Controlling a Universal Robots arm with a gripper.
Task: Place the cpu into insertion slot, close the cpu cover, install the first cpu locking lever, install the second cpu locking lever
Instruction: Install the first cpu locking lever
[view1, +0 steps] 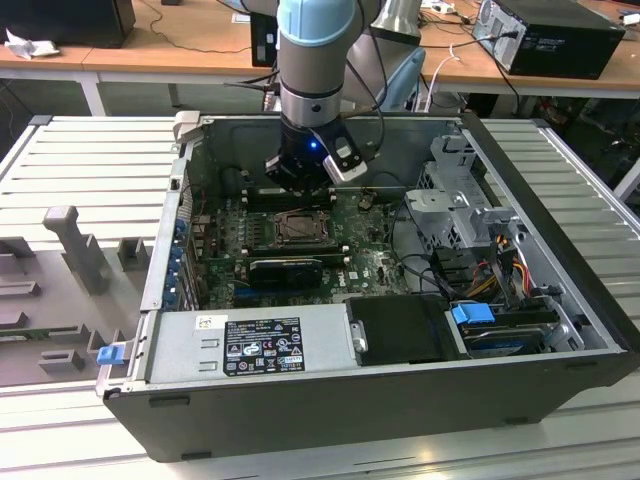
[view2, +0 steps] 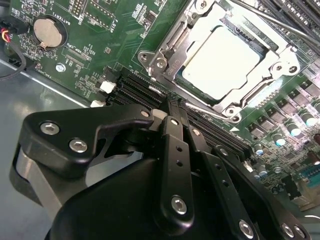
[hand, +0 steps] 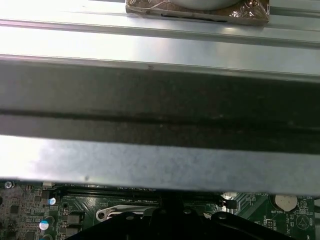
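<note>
The arm reaches down into the open pc case (view1: 380, 400), which lies on its side on the ribbed metal desk (view1: 90, 160). The tool (view1: 303, 172) hangs over the motherboard (view1: 375, 265) toward the case's back wall, just behind the insertion slot (view1: 300, 230) and not touching it.

In the second wrist view the tool (view2: 176, 106) has its two black fingers (view2: 174, 150) pressed together w/ no gap and nothing between them, so it's closed and empty. The tips sit right over the black memory slots (view2: 135, 87) that run alongside the socket.

The cpu (view2: 221, 61) lies flat inside the insertion slot (view2: 150, 59), its pale silver top fully visible. The cpu cover (view2: 272, 47) is down around the chip, framing it w/ its central window. A thin metal locking lever (view2: 210, 111) runs along the near edge of the socket, and another rod (view2: 280, 22) crosses by the far edge (can't tell whether either is hooked).

A round coin battery (view2: 45, 31) sits on the board well apart from the socket, near the case wall. In the first wrist view the grey case wall (hand: 160, 160) crosses the frame, w/ a strip of motherboard (hand: 30, 215) and the coin battery (hand: 286, 201) beneath it.

In the exterior view the power supply (view1: 250, 345) lies along the case's front edge, and the drive cage (view1: 460, 190) sits at the exterior view's right.
</note>
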